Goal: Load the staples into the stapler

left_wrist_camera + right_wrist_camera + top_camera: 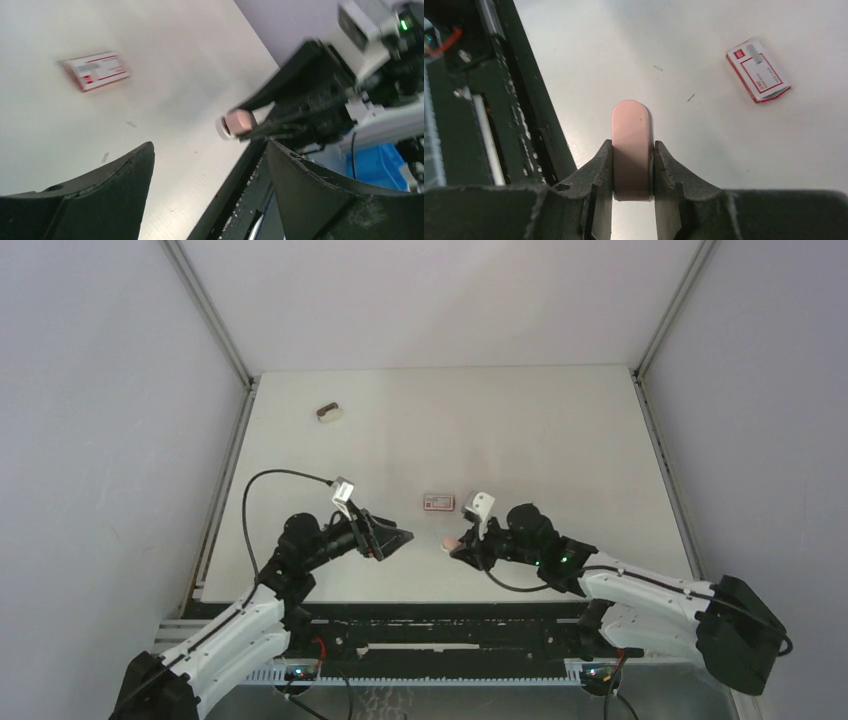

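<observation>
My right gripper point(458, 544) is shut on the small pink-and-white stapler point(447, 540) and holds it by its sides well above the table near the front edge. In the right wrist view the stapler point(631, 125) sticks out forward between the jaws of that gripper point(633, 150). My left gripper point(404, 537) is open and empty, a short way left of the stapler, its tips pointing at it. The left wrist view shows the stapler's end point(236, 123) ahead of the open jaws. The white box with a red label point(438, 502) lies flat behind both grippers. No staple strips show.
A small dark-and-pale object point(329, 413) lies at the far left of the table; it is too small to tell what it is. The black frame rail point(529, 115) runs along the table's near edge. Grey walls enclose the table on both sides.
</observation>
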Tool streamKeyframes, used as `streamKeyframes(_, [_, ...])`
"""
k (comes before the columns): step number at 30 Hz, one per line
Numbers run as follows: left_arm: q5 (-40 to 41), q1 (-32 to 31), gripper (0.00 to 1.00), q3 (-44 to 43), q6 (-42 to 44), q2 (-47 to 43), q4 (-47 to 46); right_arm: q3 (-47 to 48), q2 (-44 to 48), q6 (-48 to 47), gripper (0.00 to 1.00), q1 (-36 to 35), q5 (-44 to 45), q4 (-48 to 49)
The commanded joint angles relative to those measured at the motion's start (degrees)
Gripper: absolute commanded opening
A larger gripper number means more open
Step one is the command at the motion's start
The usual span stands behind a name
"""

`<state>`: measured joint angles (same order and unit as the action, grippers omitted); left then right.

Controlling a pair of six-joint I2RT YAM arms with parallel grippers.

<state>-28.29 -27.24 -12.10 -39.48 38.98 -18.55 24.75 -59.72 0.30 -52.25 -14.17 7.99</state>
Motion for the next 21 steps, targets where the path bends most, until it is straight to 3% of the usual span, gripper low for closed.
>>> streamKeyframes(1, [4.44,-7.76,0.86,-1.63,6.68,2.04,-9.38,-1.13,6.68,9.68,0.00,6.18,-10.96,8.15])
streamKeyframes(6, [2.08,-12.09,0.86,-4.13,3.30,9.46,-16.99,-2.00,11.73,14.03,0.00,12.68,-24.20,11.68])
streamKeyframes(11, [-0.49,-12.85,0.89,-4.04,-5.34,12.39,-30.47,-1.61,16.29,14.56,0.00,13.66,-28.18,10.73])
streamKeyframes(21, [-9.56,-18.26,0.91,-8.03,0.65,12.87,-31.22,2.10,14.91,18.53,0.00,15.21,-37.96,10.75])
